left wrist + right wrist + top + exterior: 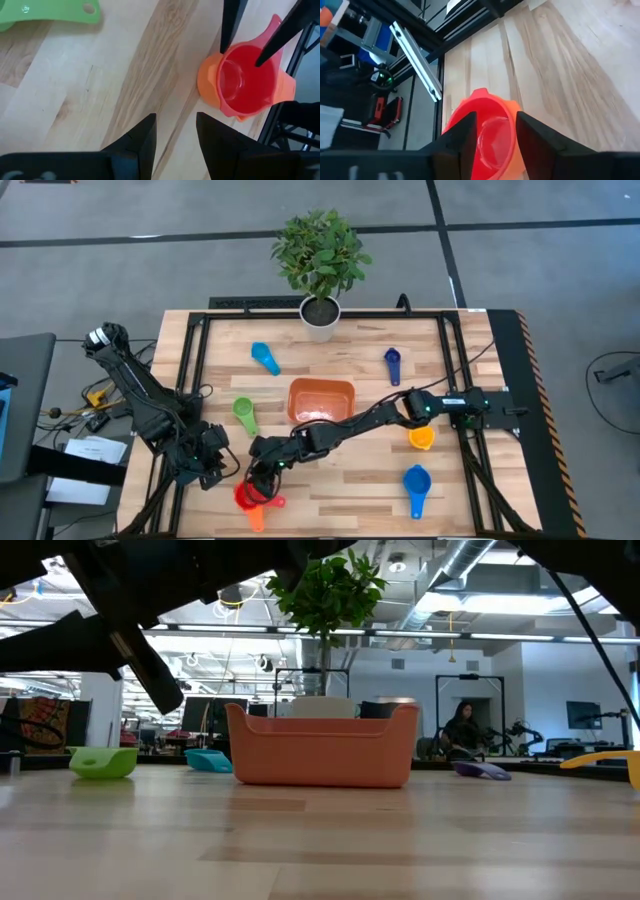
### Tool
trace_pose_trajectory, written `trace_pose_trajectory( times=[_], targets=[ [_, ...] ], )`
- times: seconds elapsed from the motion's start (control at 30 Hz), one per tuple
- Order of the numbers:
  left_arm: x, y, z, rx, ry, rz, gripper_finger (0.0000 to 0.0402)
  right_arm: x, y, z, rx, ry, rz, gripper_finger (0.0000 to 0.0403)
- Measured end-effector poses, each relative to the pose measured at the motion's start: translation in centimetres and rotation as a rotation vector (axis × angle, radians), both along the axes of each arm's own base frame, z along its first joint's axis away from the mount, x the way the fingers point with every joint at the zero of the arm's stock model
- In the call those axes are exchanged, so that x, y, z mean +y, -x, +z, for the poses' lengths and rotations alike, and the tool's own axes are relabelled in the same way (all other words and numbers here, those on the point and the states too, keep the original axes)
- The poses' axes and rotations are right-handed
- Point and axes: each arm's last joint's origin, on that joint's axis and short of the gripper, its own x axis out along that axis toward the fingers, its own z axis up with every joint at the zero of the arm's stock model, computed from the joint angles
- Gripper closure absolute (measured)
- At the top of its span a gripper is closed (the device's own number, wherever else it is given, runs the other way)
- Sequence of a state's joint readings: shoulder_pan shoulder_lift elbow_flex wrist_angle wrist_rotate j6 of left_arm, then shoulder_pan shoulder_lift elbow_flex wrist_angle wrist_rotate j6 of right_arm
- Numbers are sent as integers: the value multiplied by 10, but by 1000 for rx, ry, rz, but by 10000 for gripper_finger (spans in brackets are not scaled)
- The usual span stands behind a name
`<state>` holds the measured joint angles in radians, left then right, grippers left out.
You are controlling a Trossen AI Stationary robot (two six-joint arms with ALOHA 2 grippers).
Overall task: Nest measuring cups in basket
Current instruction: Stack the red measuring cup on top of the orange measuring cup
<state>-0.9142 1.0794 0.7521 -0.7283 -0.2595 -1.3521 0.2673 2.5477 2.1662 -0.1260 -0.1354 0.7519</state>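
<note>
I see my right hand (258, 480) above the red cup (246, 496), which sits nested in the orange cup (207, 82) near the desk's (340, 470) front left corner, its fingers parted around the red rim, gripping nothing. My left hand (212, 470) waits just beside, fingers apart and empty; the basket (321, 400) sits mid-desk.

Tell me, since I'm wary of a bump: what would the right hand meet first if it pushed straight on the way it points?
Most likely the red cup, nested in the orange cup: the right hand points slantwise down into it, fingers straddling its rim.
</note>
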Motion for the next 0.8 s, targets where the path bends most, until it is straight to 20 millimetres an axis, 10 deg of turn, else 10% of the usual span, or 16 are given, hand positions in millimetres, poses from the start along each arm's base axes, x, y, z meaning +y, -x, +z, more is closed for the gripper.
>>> trace_pose_trajectory(
  times=[0.33,0.8],
  targets=[
    [-11,6,3,43,127,-38,274,-16,19,29,202,17,-109,254],
    [-85,-1,-20,-134,295,-146,314,36,51,16,411,39,-215,284]
  ],
)
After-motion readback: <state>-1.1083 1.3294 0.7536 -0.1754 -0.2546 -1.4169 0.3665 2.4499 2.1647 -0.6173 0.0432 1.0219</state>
